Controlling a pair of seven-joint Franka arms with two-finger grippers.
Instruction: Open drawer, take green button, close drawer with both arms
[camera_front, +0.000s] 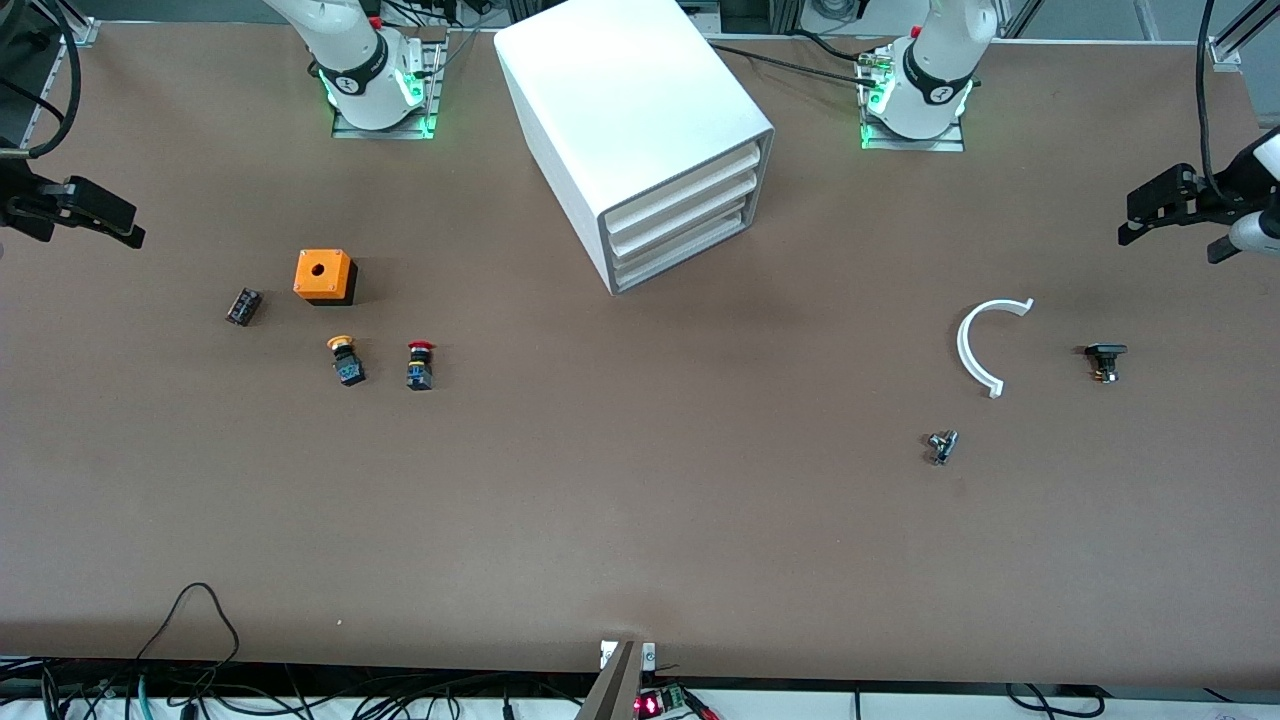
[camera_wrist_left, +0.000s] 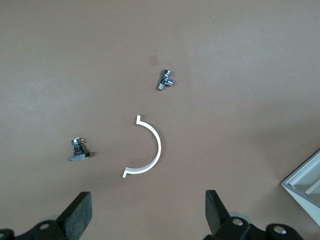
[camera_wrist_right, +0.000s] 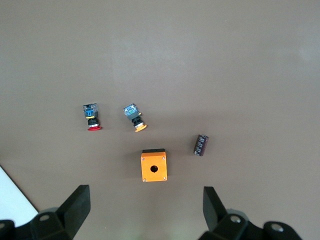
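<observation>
A wide brown tabletop (camera_front: 640, 520) fills the front view, matte and bare between scattered small parts, with dark cables trailing along its near edge and metal framing past the robot bases.

A large white box-shaped cabinet (camera_front: 630, 120) stands between the two bases, turned at an angle. Its three shallow white tray drawers are all pushed in, and the lowest drawer (camera_front: 685, 248) is shut flush with the others. No green-capped button can be seen in any view.

Toward the right arm's end of the tabletop lie an orange square box with a round hole in its top (camera_front: 324, 275), a small dark cylindrical part (camera_front: 243, 306), a yellow-capped push button (camera_front: 346, 360) and a red-capped push button (camera_front: 420, 364). The two buttons sit nearer the front camera than the orange box.

Toward the left arm's end lie a white curved plastic half-ring (camera_front: 985, 345), a small black flat-headed part (camera_front: 1105, 360) and a small silver T-shaped metal fitting (camera_front: 942, 446).

The right gripper (camera_front: 100, 215) hangs over its end of the tabletop, and the left gripper (camera_front: 1160, 205) over the other end.

Only the wrist views show the fingers clearly. In the right wrist view the right gripper (camera_wrist_right: 145, 210) is spread wide and holds nothing, above the orange box (camera_wrist_right: 154, 165). In the left wrist view the left gripper (camera_wrist_left: 147, 212) is likewise spread wide and holds nothing, above the half-ring (camera_wrist_left: 150, 150), with a cabinet corner (camera_wrist_left: 305, 187) at the edge.
</observation>
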